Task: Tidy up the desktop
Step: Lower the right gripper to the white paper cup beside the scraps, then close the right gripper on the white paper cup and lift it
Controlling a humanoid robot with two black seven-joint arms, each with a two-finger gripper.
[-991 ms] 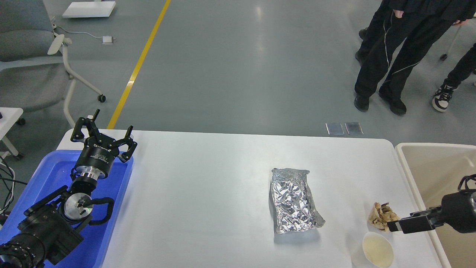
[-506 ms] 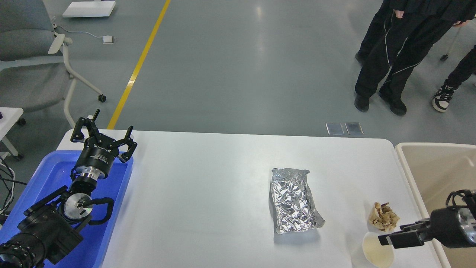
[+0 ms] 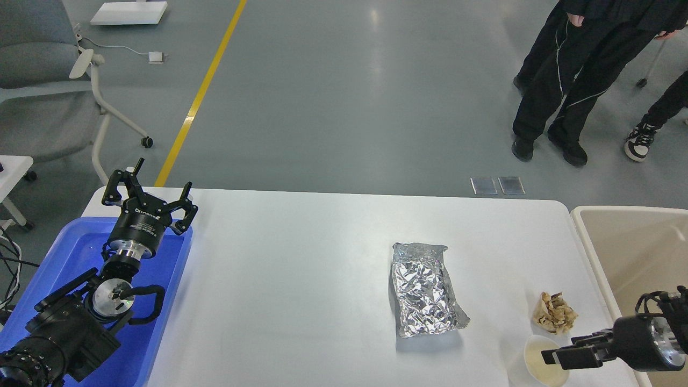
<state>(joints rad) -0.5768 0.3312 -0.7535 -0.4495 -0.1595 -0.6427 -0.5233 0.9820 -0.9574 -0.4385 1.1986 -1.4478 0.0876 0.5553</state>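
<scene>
Right claw (image 3: 554, 357) hovers over the white cup (image 3: 545, 361) at the surface's (image 3: 301, 279) near right corner, its opening unclear. Left claw (image 3: 148, 189) is spread wide above the blue tray (image 3: 64, 258) at the far left corner. Foil packet (image 3: 427, 290) lies right of centre.

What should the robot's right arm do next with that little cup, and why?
Probably ease the right tool a touch lower so its fingers straddle the rim of the white cup, then close. The tool sits right at the cup's edge, nothing is in it, and the cup, the brown crumpled scrap and the foil packet lie on the desktop, with the beige bin beside it.
</scene>
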